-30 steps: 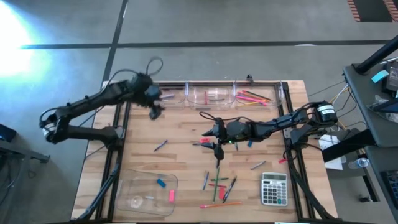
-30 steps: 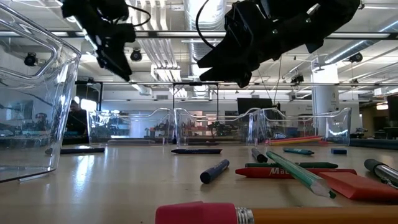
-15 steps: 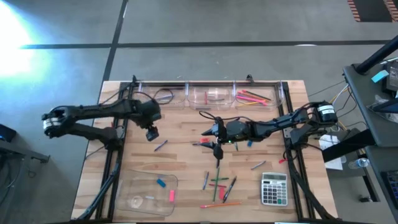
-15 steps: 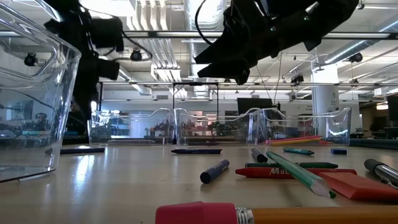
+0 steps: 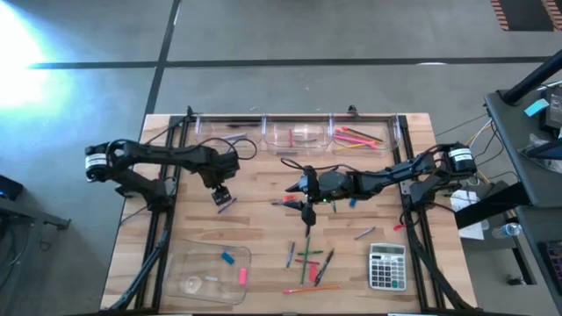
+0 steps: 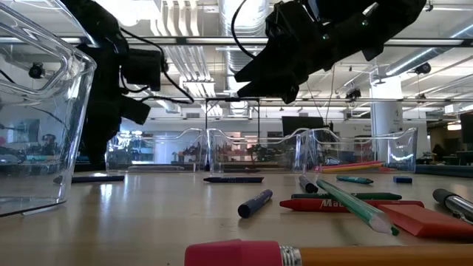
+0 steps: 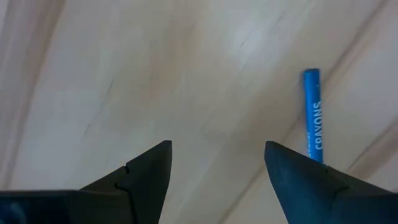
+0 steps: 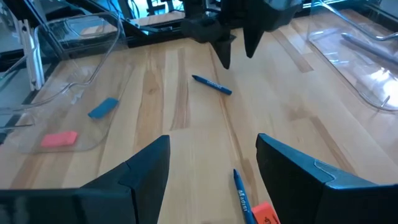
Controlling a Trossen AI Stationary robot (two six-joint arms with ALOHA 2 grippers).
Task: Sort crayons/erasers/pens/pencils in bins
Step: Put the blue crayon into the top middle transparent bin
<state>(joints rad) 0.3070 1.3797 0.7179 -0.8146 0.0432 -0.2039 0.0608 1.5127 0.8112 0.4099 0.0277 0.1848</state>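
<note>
Moved: left gripper [image 5: 221, 195] has swung from the far bins down to left of frame centre, over a blue crayon [image 5: 227, 204].
Left jaws: spread, empty, crayon just beside them on the bench [image 5: 263, 228].
Right gripper [image 5: 306, 213]: mid-frame, jaws released, unmoved.
Erasers [image 5: 228, 258]: lower-left tray [image 5: 189, 263].

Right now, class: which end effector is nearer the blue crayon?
Left. The left end effector hovers right beside the blue crayon; the right end effector sits farther away.
</note>
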